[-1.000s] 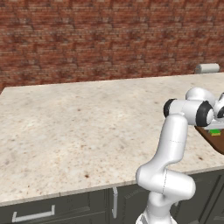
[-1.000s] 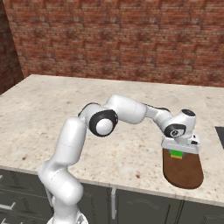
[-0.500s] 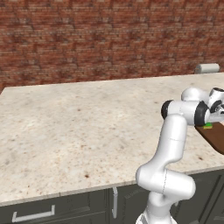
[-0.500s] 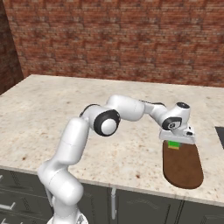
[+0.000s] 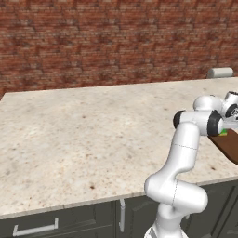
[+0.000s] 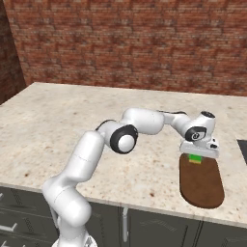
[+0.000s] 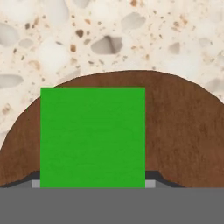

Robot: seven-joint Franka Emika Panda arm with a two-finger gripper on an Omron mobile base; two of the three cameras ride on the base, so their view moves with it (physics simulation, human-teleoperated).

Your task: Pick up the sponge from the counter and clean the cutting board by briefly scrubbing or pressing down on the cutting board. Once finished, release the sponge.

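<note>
The dark reddish-brown cutting board (image 6: 202,182) lies on the beige speckled counter (image 6: 72,125) near its front edge. My gripper (image 6: 198,153) hangs over the board's far rounded end, shut on the green sponge (image 6: 195,158). In the hand view the sponge (image 7: 92,138) sits square between the fingers, with the board's curved end (image 7: 183,131) and the counter (image 7: 131,35) behind it. Whether the sponge touches the board I cannot tell. In the left base view the sponge (image 5: 224,132) peeks out as a green sliver behind the forearm, above the board (image 5: 230,148).
A grey cylinder (image 5: 220,72) lies at the back right by the brick wall (image 5: 116,42). A dark edge (image 6: 242,147) shows on the counter right of the board. Dark cabinets (image 6: 154,226) run below the counter's front edge.
The gripper has carried the sponge a little further towards the board's far end. Since half a second ago it has barely moved.
</note>
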